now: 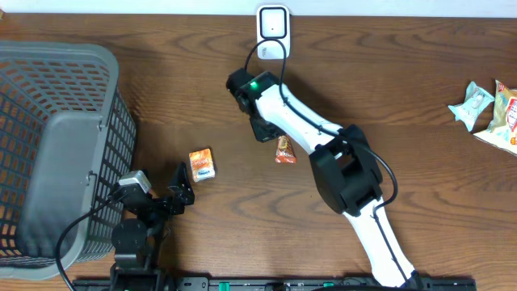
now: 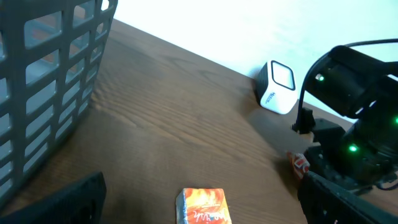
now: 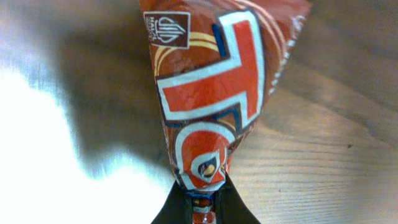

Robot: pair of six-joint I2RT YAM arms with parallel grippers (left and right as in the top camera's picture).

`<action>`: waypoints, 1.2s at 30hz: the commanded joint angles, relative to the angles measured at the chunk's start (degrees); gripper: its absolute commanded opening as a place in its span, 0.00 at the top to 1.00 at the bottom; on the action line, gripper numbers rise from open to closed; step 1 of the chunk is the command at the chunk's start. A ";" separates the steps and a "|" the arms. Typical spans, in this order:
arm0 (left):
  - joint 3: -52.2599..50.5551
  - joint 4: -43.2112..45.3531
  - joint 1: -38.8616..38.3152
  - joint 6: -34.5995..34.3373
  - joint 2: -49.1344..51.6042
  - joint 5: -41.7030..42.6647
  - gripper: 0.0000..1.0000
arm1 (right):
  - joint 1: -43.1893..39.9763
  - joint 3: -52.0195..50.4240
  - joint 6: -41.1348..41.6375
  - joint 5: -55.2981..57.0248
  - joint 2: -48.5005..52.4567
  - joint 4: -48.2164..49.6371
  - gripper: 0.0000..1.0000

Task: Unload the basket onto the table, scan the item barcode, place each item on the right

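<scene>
Along the left edge of the tabletop (image 1: 404, 81) stands a grey basket (image 1: 56, 50), its slatted wall facing the middle. Just beside it, close to the near edge, the left hand (image 1: 184, 186) sits released, jaws spread wide with nothing between them. An orange box (image 1: 202, 164) lies flat on the wood just beyond that hand, untouched.

Toward the middle of the tabletop, the right hand (image 3: 199, 206) is clenched on the middle of a red snack packet (image 1: 285, 150). In the right wrist view the printed face of the packet fills the picture above the pinched middle. Whether it is clear of the wood or resting on it I cannot tell.

A white scanner (image 1: 273, 24) stands at the middle of the far edge, well apart from the packet, with its window facing the tabletop. Two more packets (image 1: 493, 113) wait by the right edge.

By my reading, the grasp is made and the rest is not. The packet must be carried to the far edge and turned so that its barcode faces the scanner window. No barcode shows in any view, so the side needing presentation is uncertain, and the grip around its middle may let the packet swing on the way.
</scene>
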 commanded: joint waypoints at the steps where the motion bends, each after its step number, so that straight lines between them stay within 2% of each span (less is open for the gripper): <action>1: -1.01 -1.81 0.26 -0.52 0.00 0.52 0.02 | -2.97 -1.40 -16.98 -21.49 -2.51 -2.89 0.99; 6: -1.01 -1.81 0.26 -0.52 0.00 0.52 0.02 | -9.14 -1.42 -45.29 -51.78 -7.74 -16.02 0.99; 11: -1.01 -1.81 0.26 -0.50 0.00 0.52 0.02 | -14.38 -1.92 -66.38 -68.17 -8.00 -26.80 0.99; 20: -1.01 -1.81 0.26 -0.52 0.00 0.52 0.02 | -17.16 -3.82 -67.98 -78.58 -7.93 -26.80 0.99; 24: -1.01 -1.81 0.26 -0.52 0.00 0.52 0.02 | -16.90 -4.85 -74.77 -78.34 -7.93 -26.77 0.99; 27: -1.01 -1.81 0.26 -0.50 0.00 0.52 0.02 | -16.37 -7.87 -80.54 -68.37 -7.91 -22.45 0.99; 30: -1.01 -1.81 0.26 -0.52 0.00 0.52 0.02 | -15.67 -12.68 -72.94 -59.95 -7.91 -14.12 0.99; 33: -1.01 -1.81 0.26 -0.50 0.00 0.52 0.02 | -15.13 -16.02 -55.04 -49.72 -7.91 -3.45 0.97; 36: -1.01 -1.81 0.26 -0.52 0.00 0.52 0.02 | -14.78 -15.47 -43.78 -41.81 -8.13 1.29 0.77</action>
